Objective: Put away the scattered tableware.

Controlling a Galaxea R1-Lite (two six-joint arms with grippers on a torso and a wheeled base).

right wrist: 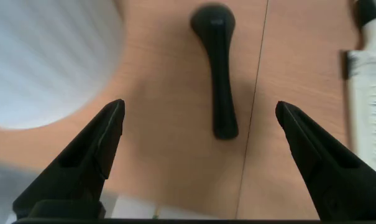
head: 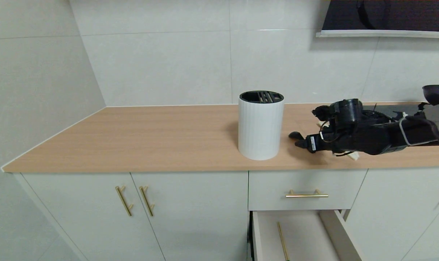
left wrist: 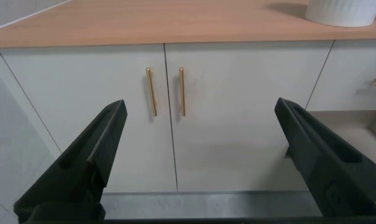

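A black utensil (right wrist: 217, 68) with a rounded end lies flat on the wooden counter (head: 150, 137); its tip (head: 295, 135) pokes out just right of the white ribbed holder (head: 260, 125), which has a black slotted top. My right gripper (head: 303, 142) hovers low over the counter beside the holder, open, with its fingers either side of the utensil's near end and nothing between them. A white-handled utensil (right wrist: 368, 106) lies further right. My left gripper (left wrist: 200, 112) hangs open in front of the lower cabinet doors (left wrist: 169, 118), below counter height.
A drawer (head: 295, 235) stands pulled open under the counter, below a closed one with a gold handle (head: 306, 195). A dark cooktop (head: 386, 108) and a black pan (head: 437, 92) sit at the right. The tiled wall closes the counter's back and left.
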